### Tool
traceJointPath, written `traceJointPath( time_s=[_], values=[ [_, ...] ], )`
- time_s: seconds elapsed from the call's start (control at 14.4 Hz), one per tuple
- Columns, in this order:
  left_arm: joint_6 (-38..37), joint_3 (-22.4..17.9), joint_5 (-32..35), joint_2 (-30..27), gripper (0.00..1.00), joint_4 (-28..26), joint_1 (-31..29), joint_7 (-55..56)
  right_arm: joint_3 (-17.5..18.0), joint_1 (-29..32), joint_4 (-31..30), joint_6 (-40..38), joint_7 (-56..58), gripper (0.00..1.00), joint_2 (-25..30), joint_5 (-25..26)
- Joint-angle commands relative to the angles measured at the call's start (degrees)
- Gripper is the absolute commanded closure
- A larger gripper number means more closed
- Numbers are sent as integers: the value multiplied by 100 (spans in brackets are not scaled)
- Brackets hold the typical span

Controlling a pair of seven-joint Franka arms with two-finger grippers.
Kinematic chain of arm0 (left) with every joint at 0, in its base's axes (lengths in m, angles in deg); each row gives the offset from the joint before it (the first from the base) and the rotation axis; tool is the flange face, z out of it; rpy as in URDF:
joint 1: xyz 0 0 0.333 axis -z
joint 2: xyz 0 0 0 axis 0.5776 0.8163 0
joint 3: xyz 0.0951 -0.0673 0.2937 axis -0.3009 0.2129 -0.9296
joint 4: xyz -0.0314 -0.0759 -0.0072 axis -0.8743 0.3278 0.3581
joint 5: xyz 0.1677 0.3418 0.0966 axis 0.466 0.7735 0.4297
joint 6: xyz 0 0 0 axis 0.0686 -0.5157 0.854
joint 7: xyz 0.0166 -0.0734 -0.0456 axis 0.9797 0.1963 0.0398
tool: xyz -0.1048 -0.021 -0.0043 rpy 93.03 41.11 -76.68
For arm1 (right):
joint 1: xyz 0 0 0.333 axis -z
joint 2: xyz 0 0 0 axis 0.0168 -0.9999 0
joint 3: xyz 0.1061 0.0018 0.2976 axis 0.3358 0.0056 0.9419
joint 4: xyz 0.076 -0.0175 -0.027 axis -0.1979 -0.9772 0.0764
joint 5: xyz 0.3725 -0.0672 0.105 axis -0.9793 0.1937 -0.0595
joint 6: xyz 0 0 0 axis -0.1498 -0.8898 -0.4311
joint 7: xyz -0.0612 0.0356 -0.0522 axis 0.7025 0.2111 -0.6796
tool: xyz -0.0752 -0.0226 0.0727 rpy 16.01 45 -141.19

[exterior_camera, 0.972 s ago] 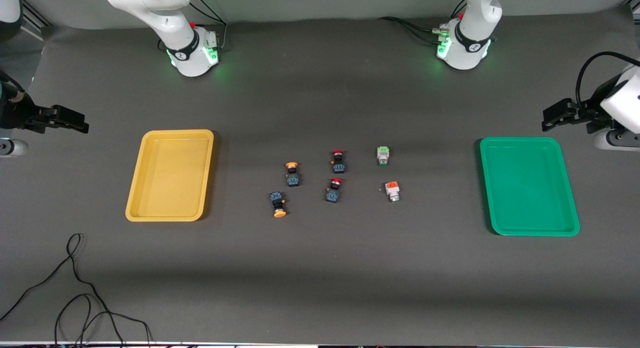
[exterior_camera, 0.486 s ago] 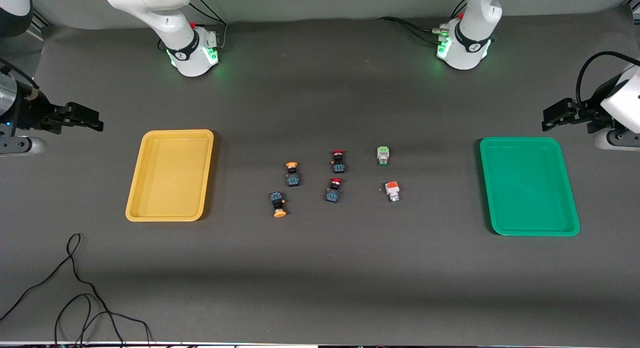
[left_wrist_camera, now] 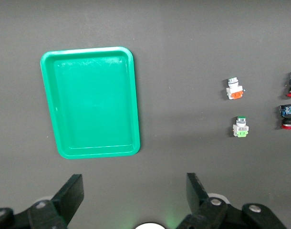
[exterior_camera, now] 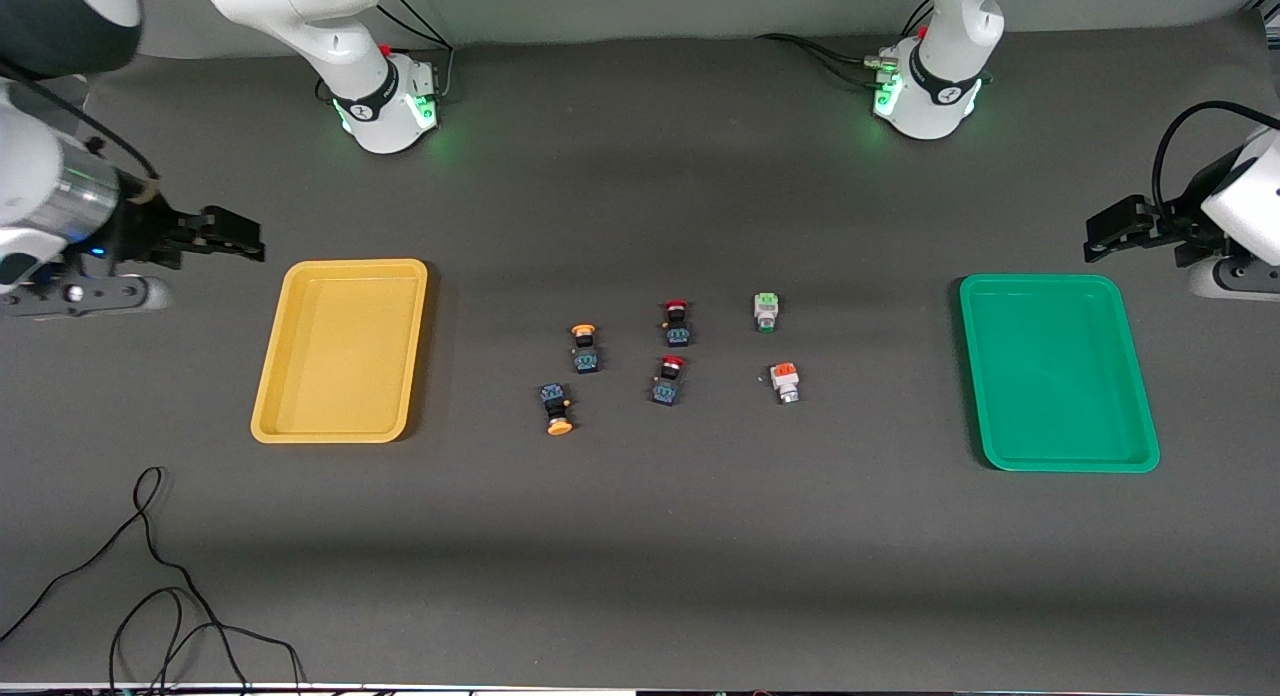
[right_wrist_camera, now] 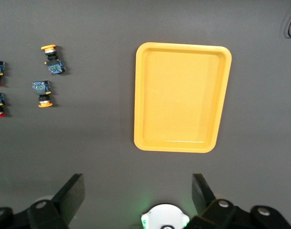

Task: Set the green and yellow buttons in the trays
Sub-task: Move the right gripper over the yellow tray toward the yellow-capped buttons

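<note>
The yellow tray (exterior_camera: 340, 351) and the green tray (exterior_camera: 1058, 373) lie empty at opposite ends of the table. Between them lie two yellow-capped buttons (exterior_camera: 584, 346) (exterior_camera: 556, 408), a white green-topped button (exterior_camera: 766, 311) and a white orange-topped button (exterior_camera: 784, 382). My right gripper (exterior_camera: 235, 238) is open and empty, over the mat beside the yellow tray's corner. My left gripper (exterior_camera: 1105, 231) is open and empty, over the mat by the green tray, and waits. The left wrist view shows the green tray (left_wrist_camera: 90, 102) and both white buttons (left_wrist_camera: 234, 89) (left_wrist_camera: 240, 126). The right wrist view shows the yellow tray (right_wrist_camera: 182, 98) and both yellow-capped buttons (right_wrist_camera: 52, 59) (right_wrist_camera: 42, 92).
Two red-capped black-blue buttons (exterior_camera: 676, 322) (exterior_camera: 668, 380) lie between the yellow-capped and the white ones. A black cable (exterior_camera: 150, 576) loops on the mat near the front camera at the right arm's end.
My right gripper has moved in from the table's end toward the yellow tray. The left arm and all buttons have not moved.
</note>
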Motion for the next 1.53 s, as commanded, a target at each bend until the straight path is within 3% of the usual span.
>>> traceJointPath(
  time_s=[0.0, 0.9, 1.46],
  values=[
    [-13, -6, 34, 42, 4, 101, 63, -68, -35, -244, 201, 119, -699, 0, -244, -193],
    [66, -6, 43, 24, 3, 102, 54, -15, -44, -1202, 183, 1182, -2062, 0, -990, -202],
    [75, 2, 52, 33, 1, 84, 72, 2, -35, -1642, 113, 2263, -2125, 0, -1939, -211]
  ],
)
